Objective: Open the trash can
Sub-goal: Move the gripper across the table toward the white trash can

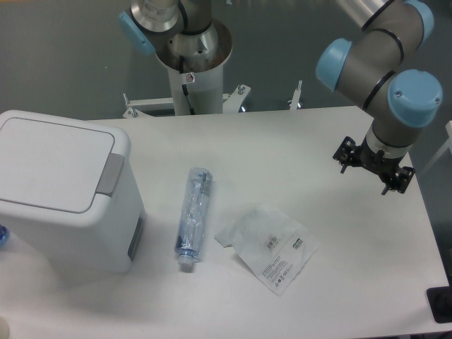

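A: At about nine o'clock on the table we have the trash can, the big white bin. Its flat lid lies closed, and the grey push tab on the lid's right edge looks untouched.

B: So we judge the task is not begun?

A: We think so. Nothing presses the tab, and the lid is down. All the work is left: we must bring the arm across the table to the tab and push it.

B: What is inside the can?

A: We cannot tell, because the closed lid hides the inside.

B: And next to it?

A: Toward the middle, just right of the can, lies a clear plastic bottle, on its side, with the cap pointing to six o'clock. Further right, near the centre, lies a flat transparent bag with a small label and some tiny parts in it.

B: Where is the gripper?

A: At about three o'clock, well apart from the can, hanging above the right side of the table and holding nothing. The jaws stand fully open.
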Controlling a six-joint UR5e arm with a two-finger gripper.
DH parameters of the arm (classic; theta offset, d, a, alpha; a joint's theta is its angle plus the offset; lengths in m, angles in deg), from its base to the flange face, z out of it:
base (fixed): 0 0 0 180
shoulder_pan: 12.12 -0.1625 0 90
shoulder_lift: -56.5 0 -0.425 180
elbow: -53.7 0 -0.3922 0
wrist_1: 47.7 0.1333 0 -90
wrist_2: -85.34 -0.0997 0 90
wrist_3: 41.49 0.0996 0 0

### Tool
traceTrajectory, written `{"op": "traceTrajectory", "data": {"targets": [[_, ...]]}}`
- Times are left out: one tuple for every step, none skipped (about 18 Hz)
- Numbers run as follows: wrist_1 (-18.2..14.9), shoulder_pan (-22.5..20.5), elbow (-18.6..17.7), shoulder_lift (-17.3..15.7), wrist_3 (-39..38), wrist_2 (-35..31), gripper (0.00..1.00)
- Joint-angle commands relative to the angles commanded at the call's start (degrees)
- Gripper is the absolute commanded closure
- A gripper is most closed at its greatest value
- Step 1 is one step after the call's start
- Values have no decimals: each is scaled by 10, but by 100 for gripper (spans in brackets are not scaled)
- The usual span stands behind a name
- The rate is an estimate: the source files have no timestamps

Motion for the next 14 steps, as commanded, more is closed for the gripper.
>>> {"op": "traceTrajectory", "data": {"targets": [[0, 1, 0, 1, 0, 0, 0], [-1, 0, 0, 0, 0, 0, 0], [-1, -1, 0, 0, 1, 3, 0], [-1, -1, 0, -1, 1, 7, 0], [-2, -2, 0, -3, 1, 19, 0], [-2, -3, -18, -4, 0, 28, 0], [0, -4, -34, -7, -3, 28, 0], [0, -3, -42, -20, -9, 28, 0], [0, -1, -52, -38, -14, 29, 0], [0, -1, -62, -49, -25, 31, 0], [0, 0, -68, -54, -46, 39, 0], [-2, 3, -68, -56, -82, 49, 0], [-5, 7, -69, -63, -124, 58, 0], [-10, 11, -70, -70, -152, 65, 0]]}}
